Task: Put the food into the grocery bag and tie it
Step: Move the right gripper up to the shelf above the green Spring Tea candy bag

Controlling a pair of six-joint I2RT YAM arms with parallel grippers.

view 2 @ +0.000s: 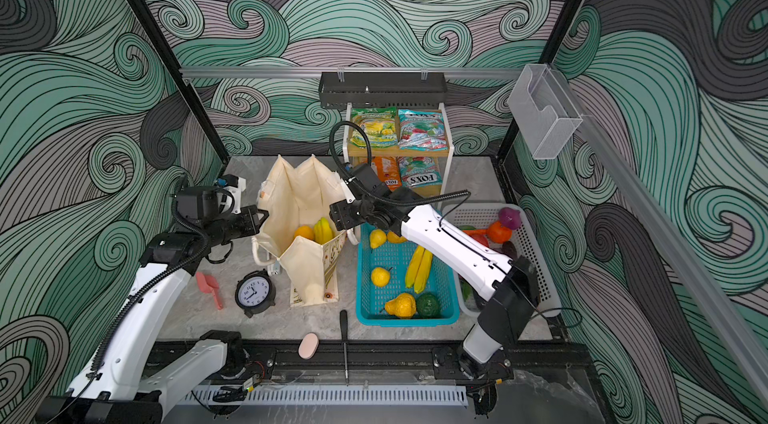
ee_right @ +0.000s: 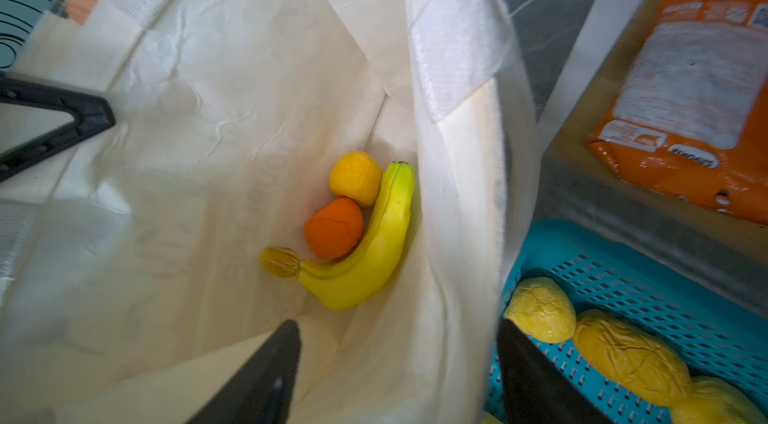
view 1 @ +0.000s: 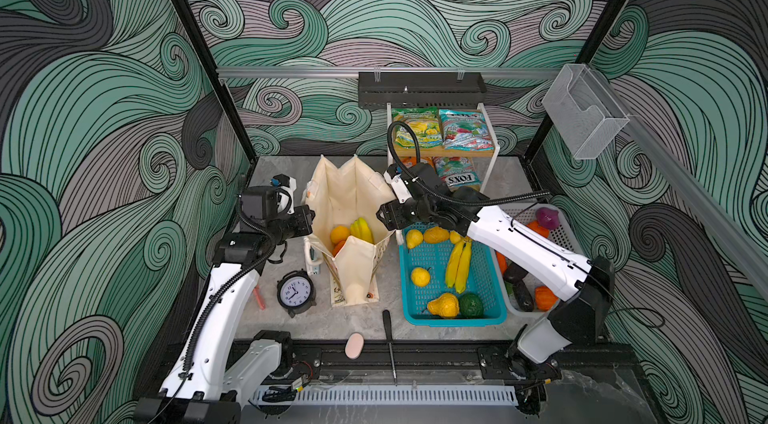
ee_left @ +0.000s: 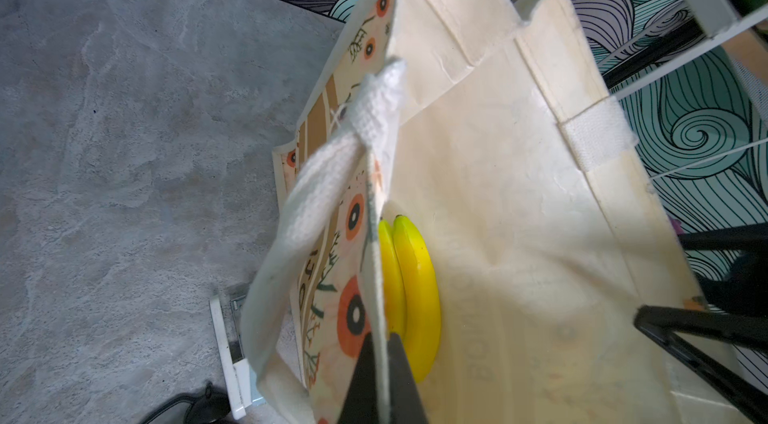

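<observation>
Grocery bag point(view 1: 353, 201) stands open on the table point(view 1: 436, 332), between the clock point(view 1: 294, 291) and the teal basket point(view 1: 453, 322), and looks partly loaded.

The left gripper point(ee_left: 382, 376) has its fingers clamped on the bag's left rim, forearm rising from the base and wrist turned inward. The right gripper point(ee_right: 397, 326) has its fingers wide apart and empty, one inside and one outside the right wall. That arm stretches across the baskets with its elbow high and its wrist tipped down. A banana point(ee_right: 370, 247), an orange point(ee_right: 334, 228) and a yellow fruit point(ee_right: 356, 178) lie at the bottom. To load well, the left pinch should probably hold steady so the mouth stays wide. The right should likely lift clear of the cloth before swinging to the basket, or it may drag the wall over.
</observation>
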